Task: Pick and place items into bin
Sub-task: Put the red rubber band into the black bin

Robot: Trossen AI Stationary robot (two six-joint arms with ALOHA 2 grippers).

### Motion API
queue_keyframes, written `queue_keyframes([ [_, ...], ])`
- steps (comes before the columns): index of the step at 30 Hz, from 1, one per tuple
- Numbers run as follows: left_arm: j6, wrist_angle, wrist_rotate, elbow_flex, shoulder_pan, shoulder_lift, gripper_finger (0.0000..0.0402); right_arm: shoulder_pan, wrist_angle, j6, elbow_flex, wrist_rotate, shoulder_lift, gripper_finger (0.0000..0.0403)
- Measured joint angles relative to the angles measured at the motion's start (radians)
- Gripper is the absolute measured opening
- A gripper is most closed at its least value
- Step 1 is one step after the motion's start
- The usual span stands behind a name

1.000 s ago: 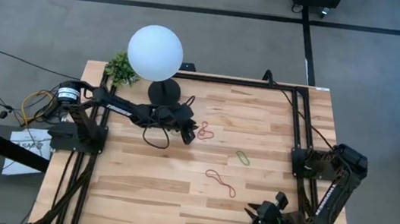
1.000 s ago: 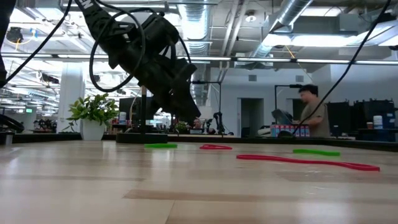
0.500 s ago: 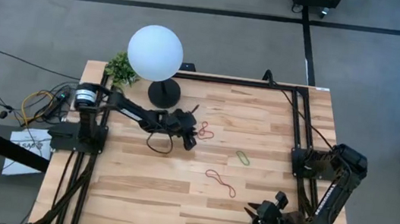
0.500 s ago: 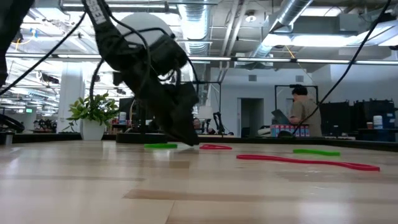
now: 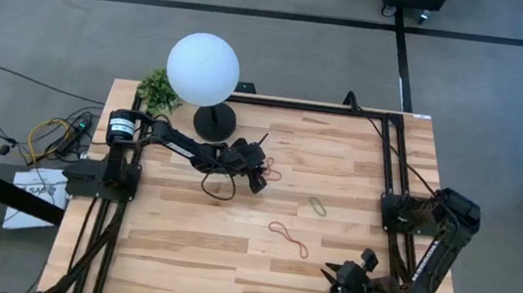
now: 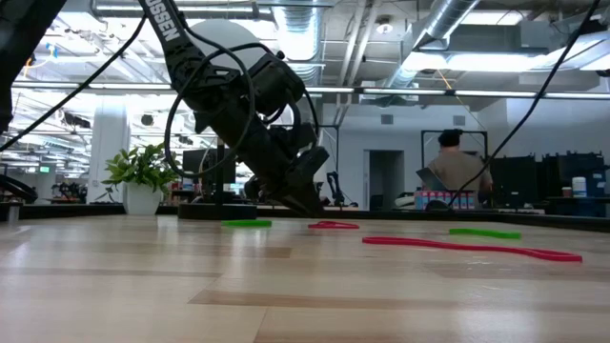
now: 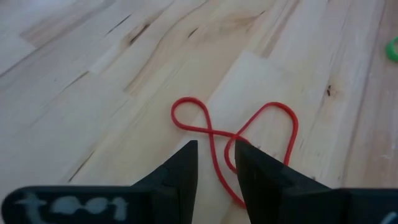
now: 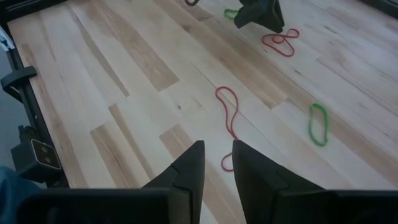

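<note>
A red rubber band (image 5: 269, 174), twisted into a figure-eight, lies flat on the wooden table (image 5: 360, 159). My left gripper (image 5: 258, 178) is low over its near end, fingers slanting down. In the left wrist view my left gripper (image 7: 216, 163) is narrowly open, and one strand of the band (image 7: 214, 144) runs between the fingertips. Whether they touch it I cannot tell. A long red band (image 5: 288, 238) and a green band (image 5: 318, 207) lie farther right. My right gripper (image 5: 340, 278) waits near the front right corner, narrowly open and empty (image 8: 217, 158). The bin is out of view.
A white globe lamp (image 5: 203, 67) on a black base and a small plant (image 5: 157, 89) stand at the far left. A second green band (image 8: 231, 12) lies beside the left gripper. Black frame posts (image 5: 391, 163) run along the table's right side. A person (image 6: 456, 171) stands in the room behind.
My left gripper has gone toward the table's right edge and down, closer to the near end of the red figure-eight band. The bands have not moved.
</note>
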Motion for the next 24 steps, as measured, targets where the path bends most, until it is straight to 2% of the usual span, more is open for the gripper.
queue_keyframes([
  [14, -0.003, -0.003, -0.003, 0.001, 0.002, 0.001, 0.0096, -0.014, -0.001, 0.000, 0.000, 0.000, 0.000, 0.0076],
  [20, -0.012, 0.118, -0.026, 0.002, -0.005, 0.095, 0.0096, -0.013, 0.001, 0.000, 0.000, -0.003, 0.000, 0.0076],
  [24, -0.037, 0.134, -0.073, 0.006, -0.011, 0.148, 0.0096, -0.013, 0.001, 0.000, 0.000, -0.004, 0.000, 0.0076],
])
